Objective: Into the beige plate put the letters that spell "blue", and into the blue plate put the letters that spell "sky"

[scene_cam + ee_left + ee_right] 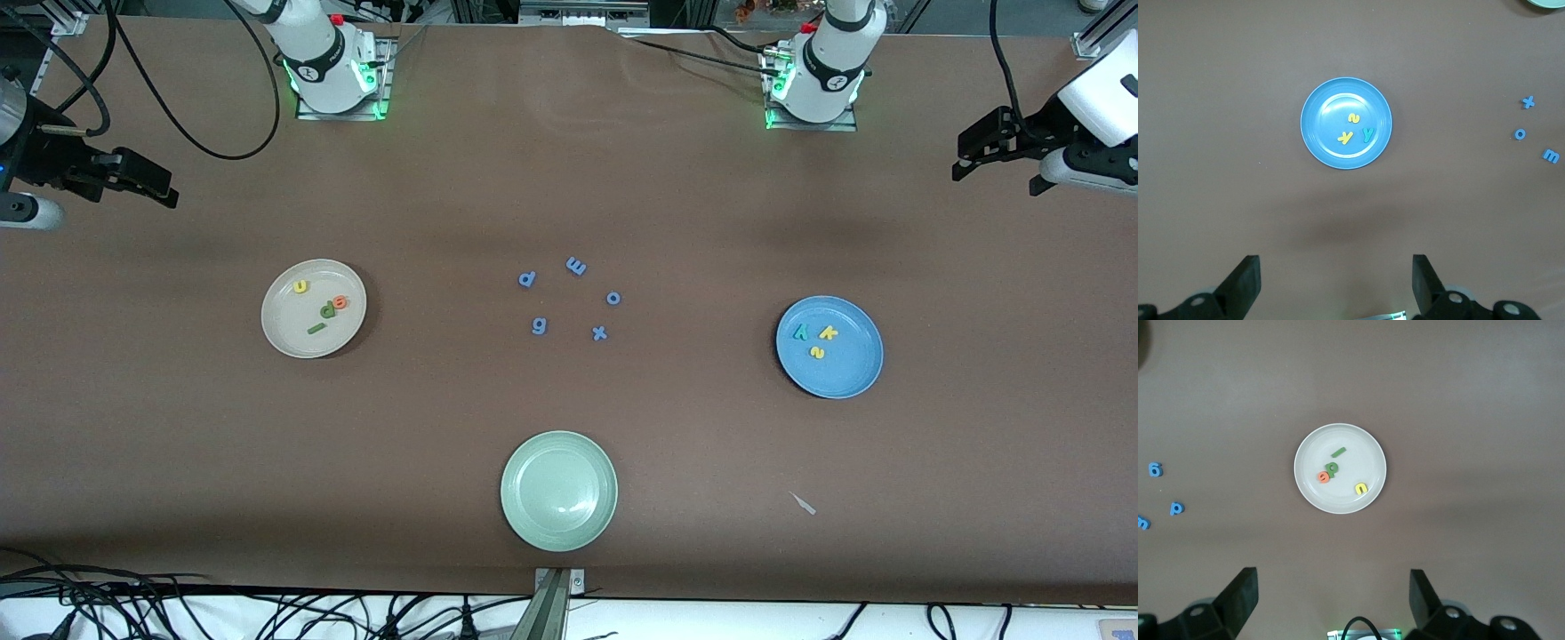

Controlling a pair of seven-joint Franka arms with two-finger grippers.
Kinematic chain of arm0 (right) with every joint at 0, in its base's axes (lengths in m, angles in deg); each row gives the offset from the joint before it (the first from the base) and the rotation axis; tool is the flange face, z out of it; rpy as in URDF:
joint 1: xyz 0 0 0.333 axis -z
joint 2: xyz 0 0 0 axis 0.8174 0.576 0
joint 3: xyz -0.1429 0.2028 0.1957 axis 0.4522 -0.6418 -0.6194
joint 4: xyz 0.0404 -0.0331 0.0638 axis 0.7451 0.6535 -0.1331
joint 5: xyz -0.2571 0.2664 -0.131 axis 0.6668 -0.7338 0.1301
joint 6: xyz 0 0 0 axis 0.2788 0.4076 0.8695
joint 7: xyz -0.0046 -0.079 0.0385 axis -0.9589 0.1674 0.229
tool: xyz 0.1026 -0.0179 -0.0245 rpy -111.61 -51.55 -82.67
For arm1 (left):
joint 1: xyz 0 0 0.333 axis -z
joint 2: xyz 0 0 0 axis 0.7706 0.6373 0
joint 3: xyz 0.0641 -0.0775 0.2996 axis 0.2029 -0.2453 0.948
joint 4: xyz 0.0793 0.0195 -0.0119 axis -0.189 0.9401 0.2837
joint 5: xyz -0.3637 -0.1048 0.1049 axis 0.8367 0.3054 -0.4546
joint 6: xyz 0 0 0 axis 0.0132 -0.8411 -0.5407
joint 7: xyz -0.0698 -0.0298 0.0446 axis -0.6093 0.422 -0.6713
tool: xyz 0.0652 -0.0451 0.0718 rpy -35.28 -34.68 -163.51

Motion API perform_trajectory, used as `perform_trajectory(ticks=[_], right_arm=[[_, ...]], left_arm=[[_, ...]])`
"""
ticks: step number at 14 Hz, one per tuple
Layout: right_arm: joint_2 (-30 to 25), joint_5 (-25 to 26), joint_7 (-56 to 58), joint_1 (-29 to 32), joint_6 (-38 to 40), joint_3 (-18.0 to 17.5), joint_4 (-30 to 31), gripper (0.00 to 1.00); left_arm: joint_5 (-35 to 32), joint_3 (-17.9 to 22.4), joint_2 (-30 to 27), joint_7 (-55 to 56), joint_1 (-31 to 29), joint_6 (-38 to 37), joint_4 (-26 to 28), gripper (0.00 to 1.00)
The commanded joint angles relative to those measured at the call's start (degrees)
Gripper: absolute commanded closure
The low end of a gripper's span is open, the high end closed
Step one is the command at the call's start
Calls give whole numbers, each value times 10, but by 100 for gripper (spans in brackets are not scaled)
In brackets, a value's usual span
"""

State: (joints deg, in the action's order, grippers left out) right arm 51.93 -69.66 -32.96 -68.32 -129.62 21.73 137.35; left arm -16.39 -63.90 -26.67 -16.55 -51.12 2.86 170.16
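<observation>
The beige plate (283, 333) (1313, 495) lies toward the right arm's end of the table and holds a yellow u (300, 286), an orange e (341, 302), a green b (328, 309) and a green l (316, 328). In the blue plate (849, 375) (1319, 143), toward the left arm's end, lie a teal y (800, 332), a yellow k (829, 333) and a yellow s (817, 353). My right gripper (164, 188) (1333, 577) hangs open and empty, high over its end of the table. High over the other end, my left gripper (994, 176) (1335, 263) is also open and empty.
A pale green plate (558, 524) sits nearest the front camera at mid-table. Several periwinkle-blue letters (575, 266) lie scattered between the two filled plates. A small pale scrap (805, 504) lies on the brown tabletop between the blue and green plates.
</observation>
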Motion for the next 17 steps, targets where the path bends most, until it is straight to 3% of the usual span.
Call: perform_trajectory(ticks=[1,5,10,14,17], right_arm=[[-1,12,0,8,-36,8,14,0],[4,13,14,9,-58,9,16,0],[11,9,65,52,-55,2,15,0],[11,9,71,111,-46,-57,13,0],[11,7,72,116,-44,-64,12,0]], left_arm=[[4,0,7,4,1,-15,-19,0],[4,0,7,4,1,-15,-19,0],[4,0,7,4,1,-15,-19,0],[4,0,7,4,1,-15,-19,0],[4,0,7,4,1,-15,-19,0]])
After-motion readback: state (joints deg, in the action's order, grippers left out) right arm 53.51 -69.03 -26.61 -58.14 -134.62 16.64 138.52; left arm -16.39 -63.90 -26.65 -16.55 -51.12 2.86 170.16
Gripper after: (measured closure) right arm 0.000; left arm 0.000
